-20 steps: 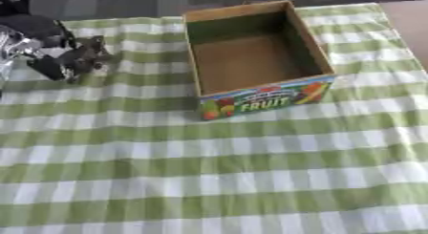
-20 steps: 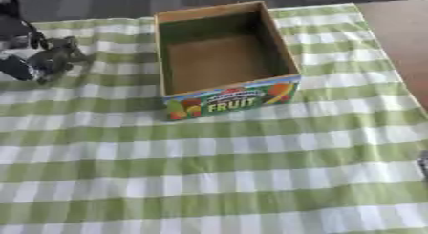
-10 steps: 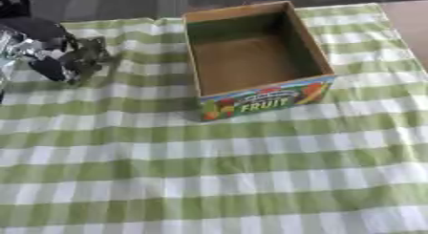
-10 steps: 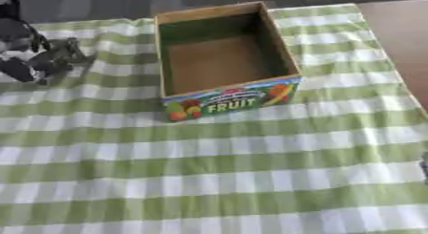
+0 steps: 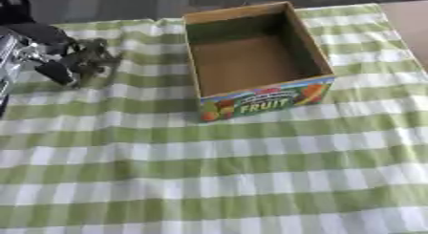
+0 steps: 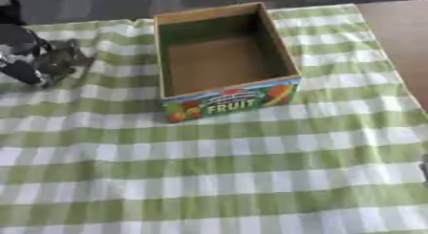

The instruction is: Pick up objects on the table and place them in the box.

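While its long axis runs away from the camera, the box (image 5: 255,61) stands open-topped right of the left robot hand (image 5: 63,61), whose finger state I cannot tell.

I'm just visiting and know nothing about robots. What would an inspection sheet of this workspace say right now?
Surface: table under a green and white checked cloth, lying fairly flat.
Job's things: cardboard box with FRUIT printed on its front, open on top, inside looks empty; no loose objects seen on the cloth.
Clutter: nothing seen.
Hands: left hand at the cloth's far left, above or on the cloth, fingers curled; whether it holds anything cannot be told. Right hand: only a dark sliver at the right edge of the right eye view, too little to judge.
Cables: nothing seen.
Surroundings: dark floor beyond the table; bare brown tabletop to the right of the cloth.
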Robot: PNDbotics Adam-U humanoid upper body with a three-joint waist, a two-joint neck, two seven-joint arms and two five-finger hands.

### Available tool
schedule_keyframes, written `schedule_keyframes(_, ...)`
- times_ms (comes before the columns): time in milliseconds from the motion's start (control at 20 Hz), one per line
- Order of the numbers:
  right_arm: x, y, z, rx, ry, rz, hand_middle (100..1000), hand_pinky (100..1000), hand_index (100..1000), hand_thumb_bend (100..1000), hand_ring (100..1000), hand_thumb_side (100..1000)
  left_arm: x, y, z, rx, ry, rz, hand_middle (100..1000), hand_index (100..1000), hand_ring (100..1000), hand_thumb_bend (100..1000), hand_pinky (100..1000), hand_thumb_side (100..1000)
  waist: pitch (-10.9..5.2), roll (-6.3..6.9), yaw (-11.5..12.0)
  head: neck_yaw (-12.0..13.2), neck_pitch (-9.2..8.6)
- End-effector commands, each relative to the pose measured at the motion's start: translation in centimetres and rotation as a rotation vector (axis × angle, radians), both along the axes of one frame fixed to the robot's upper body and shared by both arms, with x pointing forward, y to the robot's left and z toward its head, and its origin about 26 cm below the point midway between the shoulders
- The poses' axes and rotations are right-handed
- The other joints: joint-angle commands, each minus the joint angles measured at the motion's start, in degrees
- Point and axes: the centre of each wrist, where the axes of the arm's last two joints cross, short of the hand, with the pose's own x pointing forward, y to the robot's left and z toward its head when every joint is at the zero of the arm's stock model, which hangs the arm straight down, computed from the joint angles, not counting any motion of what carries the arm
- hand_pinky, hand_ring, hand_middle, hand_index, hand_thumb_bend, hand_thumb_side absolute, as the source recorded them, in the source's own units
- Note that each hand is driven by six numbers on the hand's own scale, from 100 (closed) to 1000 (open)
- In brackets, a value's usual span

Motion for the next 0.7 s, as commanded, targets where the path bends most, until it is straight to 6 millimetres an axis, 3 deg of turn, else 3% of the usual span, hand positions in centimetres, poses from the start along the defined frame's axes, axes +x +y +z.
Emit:
schedule_keyframes(50,-0.31,-0.01,0.67,-0.019,-0.026,-0.005,672,819,793,100,615,648,-0.24,0.54,1.04,-0.031,-0.052,0.027,667,884,709,354,757,568,-1.07,-0.23,-0.1,0.3,-0.51)
schedule_keyframes(350,-0.31,0.05,0.62,-0.019,-0.021,0.000,671,819,792,100,614,650,-0.19,0.32,0.92,-0.032,-0.082,0.055,658,920,703,351,750,577,-0.90,-0.44,-0.2,0.5,-0.45)
schedule_keyframes(550,-0.31,0.08,0.61,-0.018,-0.019,0.003,670,819,794,100,614,648,-0.11,0.14,0.78,-0.033,-0.090,0.057,622,824,674,302,724,539,-0.75,-0.40,-0.3,0.8,-0.51)
schedule_keyframes(700,-0.31,0.06,0.60,-0.016,-0.019,0.001,670,818,794,100,615,648,-0.04,0.21,0.57,-0.041,-0.091,0.057,598,753,629,202,680,468,-0.65,-0.43,-0.4,1.0,-0.58)
